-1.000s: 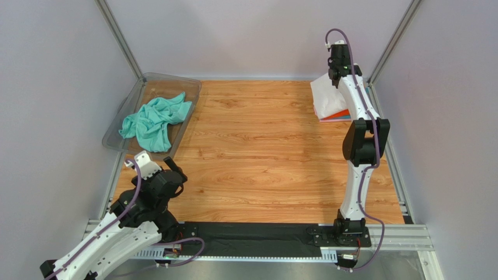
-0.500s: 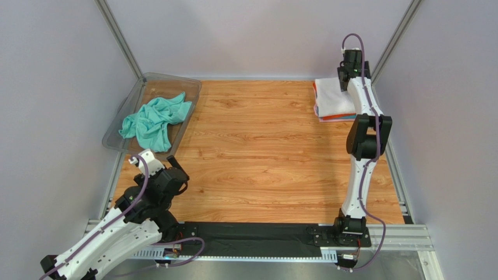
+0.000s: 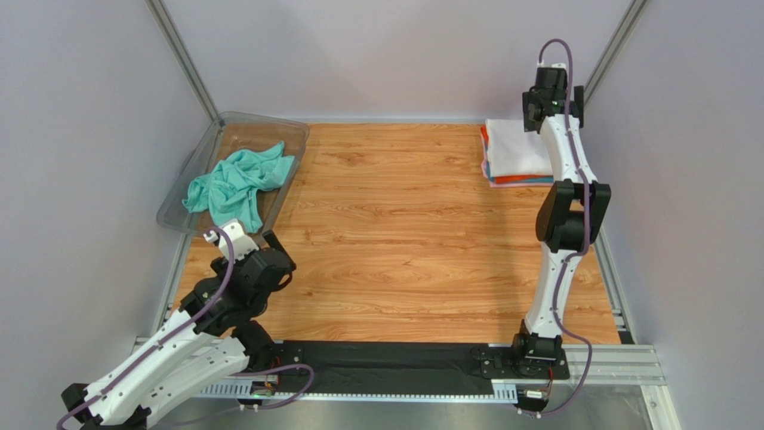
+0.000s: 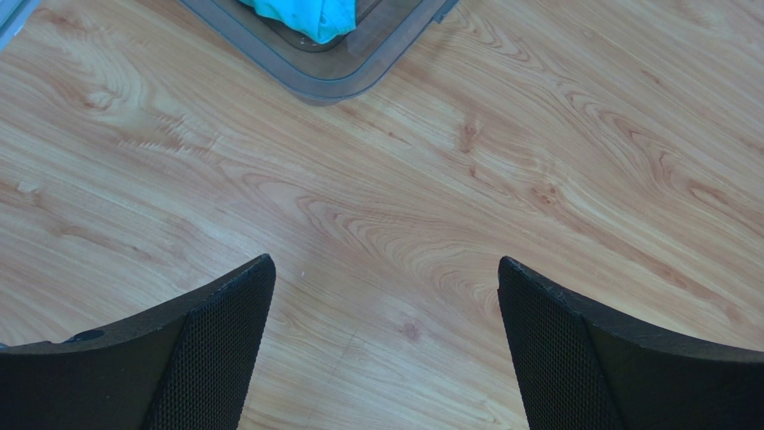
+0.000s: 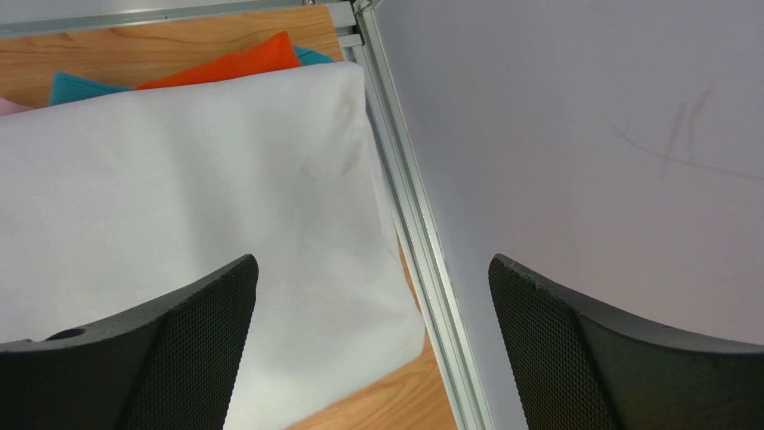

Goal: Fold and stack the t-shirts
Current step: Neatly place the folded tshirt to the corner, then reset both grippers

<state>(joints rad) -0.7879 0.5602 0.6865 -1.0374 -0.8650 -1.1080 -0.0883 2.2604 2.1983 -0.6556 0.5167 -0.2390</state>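
Top external: R arm covers the right edge of the stack at the far-right corner of the tabletop (image 3: 403, 233). White t-shirt (image 3: 516, 148) lies folded on top. The shirts under it are mostly hidden, only edges show.

Right wrist: orange t-shirt (image 5: 229, 64) and teal t-shirt (image 5: 72, 88) poke out past the white one's far side. Pink sliver at the frame's left edge, too little to make out.

Right claw (image 5: 372, 264) is spread, nothing in it. It hangs over the white tee's right edge, beside the metal rail (image 5: 408, 206) and wall.

Mint-green t-shirt (image 3: 235, 184) lies crumpled in the clear tray (image 3: 300, 134), far left.

Left wrist: only the tee's tip shows, cut off at the top.

Left claw (image 4: 384, 269) is spread and empty over bare tabletop. Tray corner lies just ahead, tee well apart from the fingers.
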